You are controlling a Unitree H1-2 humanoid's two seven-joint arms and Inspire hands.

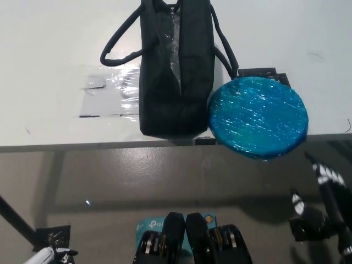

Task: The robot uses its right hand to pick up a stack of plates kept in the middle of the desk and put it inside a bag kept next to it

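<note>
A stack of blue plates (pixel 258 116) wrapped in shiny plastic film lies near the front edge of the white desk (pixel 49 44), its near rim slightly overhanging. Directly to its left stands a black bag (pixel 175 71) with two loop handles, its top slit open. My black right hand (pixel 322 206) hovers in front of the desk edge at the lower right, above table height, to the front right of the plates and not touching them, fingers spread and holding nothing. Only a tip of my white left hand (pixel 52 256) shows at the bottom left corner.
A clear plastic sheet (pixel 113 91) with black tape marks lies on the desk left of the bag. A dark flat object (pixel 264 73) peeks out behind the plates. The grey floor (pixel 137 176) runs below the desk edge.
</note>
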